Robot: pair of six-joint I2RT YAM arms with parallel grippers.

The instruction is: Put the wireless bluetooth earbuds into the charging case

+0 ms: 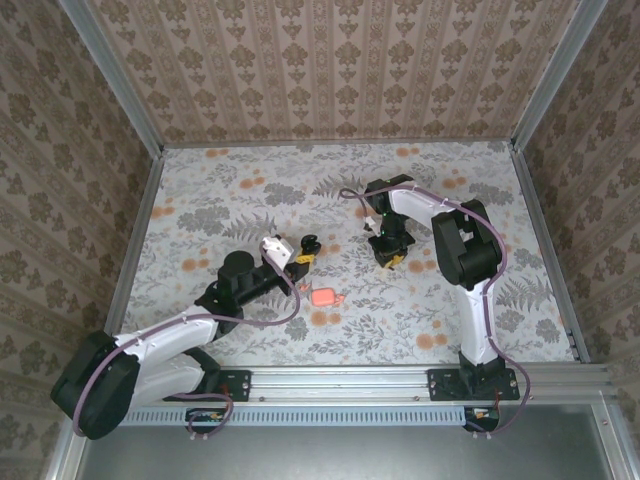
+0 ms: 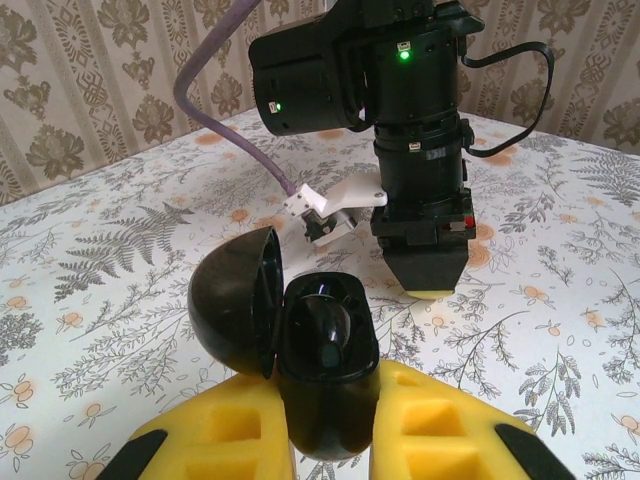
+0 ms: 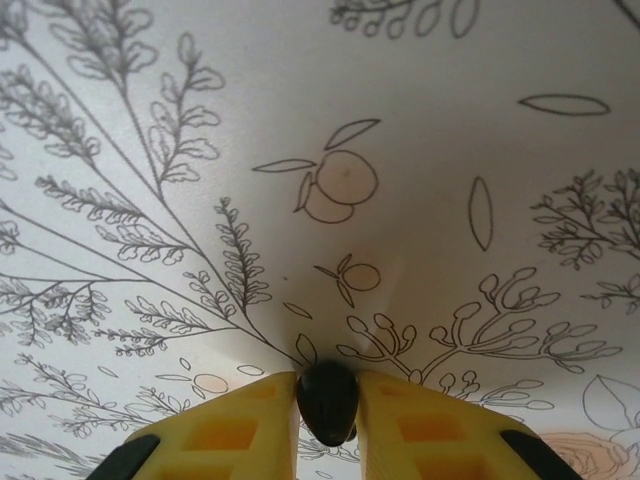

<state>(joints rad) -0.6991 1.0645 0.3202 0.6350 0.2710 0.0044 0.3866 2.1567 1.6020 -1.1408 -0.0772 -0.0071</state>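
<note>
My left gripper (image 2: 330,425) is shut on a black charging case (image 2: 330,385), held upright above the table. Its domed lid (image 2: 235,310) is swung open to the left. One glossy black earbud (image 2: 325,330) sits in the case's well. From above, the case (image 1: 310,243) is at the tip of the left gripper (image 1: 301,259), near the table's middle. My right gripper (image 3: 328,388) points straight down at the floral cloth, its yellow fingers shut on a second small black earbud (image 3: 327,405). The right gripper (image 1: 391,258) stands a little to the right of the case.
A small salmon-pink piece (image 1: 323,297) lies on the cloth in front of the two grippers. The right arm's wrist (image 2: 420,150) hangs just beyond the held case. Patterned walls enclose the table (image 1: 450,320) on three sides.
</note>
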